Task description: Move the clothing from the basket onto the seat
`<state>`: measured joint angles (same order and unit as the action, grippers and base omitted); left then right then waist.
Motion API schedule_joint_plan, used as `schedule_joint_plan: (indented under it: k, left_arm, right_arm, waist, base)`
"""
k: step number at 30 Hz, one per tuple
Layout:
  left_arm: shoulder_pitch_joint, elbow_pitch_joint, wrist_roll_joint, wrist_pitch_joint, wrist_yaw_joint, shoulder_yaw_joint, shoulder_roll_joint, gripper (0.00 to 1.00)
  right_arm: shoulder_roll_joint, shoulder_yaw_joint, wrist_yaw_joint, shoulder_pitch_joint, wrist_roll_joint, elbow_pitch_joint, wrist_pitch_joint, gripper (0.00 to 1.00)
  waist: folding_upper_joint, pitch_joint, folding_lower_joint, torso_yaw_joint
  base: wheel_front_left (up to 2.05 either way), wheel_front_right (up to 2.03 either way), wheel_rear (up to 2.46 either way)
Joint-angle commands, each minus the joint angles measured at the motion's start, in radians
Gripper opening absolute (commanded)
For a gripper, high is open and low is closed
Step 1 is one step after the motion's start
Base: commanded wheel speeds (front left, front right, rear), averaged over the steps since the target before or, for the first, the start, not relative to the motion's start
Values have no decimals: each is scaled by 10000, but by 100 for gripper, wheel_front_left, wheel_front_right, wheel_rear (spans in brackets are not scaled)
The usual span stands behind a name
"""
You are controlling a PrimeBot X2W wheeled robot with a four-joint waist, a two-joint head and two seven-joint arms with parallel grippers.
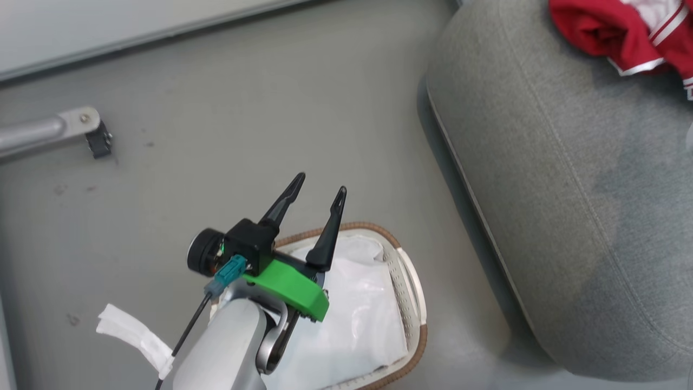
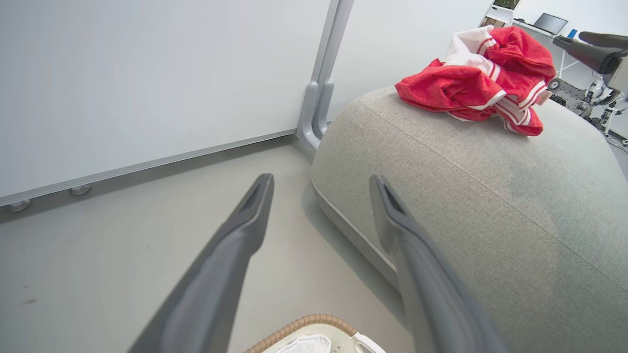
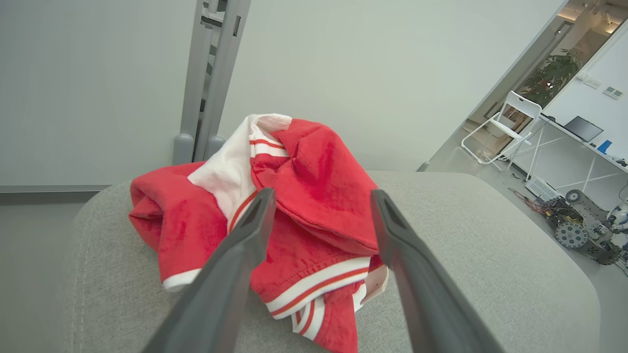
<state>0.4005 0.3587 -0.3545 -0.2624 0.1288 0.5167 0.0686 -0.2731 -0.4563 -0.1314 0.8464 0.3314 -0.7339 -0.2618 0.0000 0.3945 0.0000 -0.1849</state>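
Observation:
The red and white clothing (image 1: 612, 30) lies bunched on the grey seat (image 1: 568, 189), near its far end. My right gripper (image 3: 322, 193) hovers just in front of the clothing (image 3: 319, 166), open and holding nothing; its dark fingers (image 2: 586, 53) show in front of the heap. My left gripper (image 1: 321, 183) is open and empty above the far rim of the basket (image 1: 403, 271), fingers pointing toward the floor and the seat (image 2: 490, 196). Inside the basket lies a plain white sheet (image 1: 363, 314). The clothing (image 2: 471, 83) sits well beyond the left gripper (image 2: 321, 180).
A metal leg with a black caster (image 1: 89, 132) reaches in over the floor at the left. A white crumpled strip (image 1: 135, 336) is attached to the cable of my left arm. A white partition wall (image 2: 147, 88) stands behind. A folding chair (image 3: 510, 127) and a small wheeled machine (image 3: 579, 230) stand beyond the seat.

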Motion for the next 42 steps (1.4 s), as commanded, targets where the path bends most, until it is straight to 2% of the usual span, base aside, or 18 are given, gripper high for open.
schedule_joint_plan:
  k: [1, 11, 19, 23, 34, 42]
  left_arm:
    - [-343, 104, -97, -35, -11, -107, -62, 100]
    - [-1156, 237, -551, -35, -228, -1109, -163, 100]
    - [-1874, 133, -428, -35, -706, -2158, -171, 100]
    - [-2246, 91, -459, -35, -739, -2595, -173, 100]
    - [-3396, -192, -337, -35, -698, -3693, -175, 100]
    - [-4135, -496, -310, -33, -642, -3953, -174, 100]
  right_arm:
    - [-30, 86, 14, -272, -103, -58, -46, 100]
    - [823, 462, 13, -1166, -543, 110, -46, 100]
    - [1761, 1443, 13, -2179, -1013, 755, -45, 100]
    - [2036, 1871, 14, -2734, -1639, 1120, -47, 100]
    - [2196, 3522, 13, -5064, -4092, 2396, -45, 100]
    - [2207, 4180, 13, -6351, -4181, 3125, -47, 100]
  waist:
    - [0, -1269, 0, 265]
    - [0, -2912, 0, 1158]
    - [0, -3541, 0, 1897]
    - [0, -3732, 0, 2250]
    - [0, -3968, 0, 2715]
    - [0, -4063, 0, 2695]
  base:
    - [0, 0, 0]
    - [0, 0, 0]
    - [0, 0, 0]
    - [0, 0, 0]
    - [0, 0, 0]
    - [0, 0, 0]
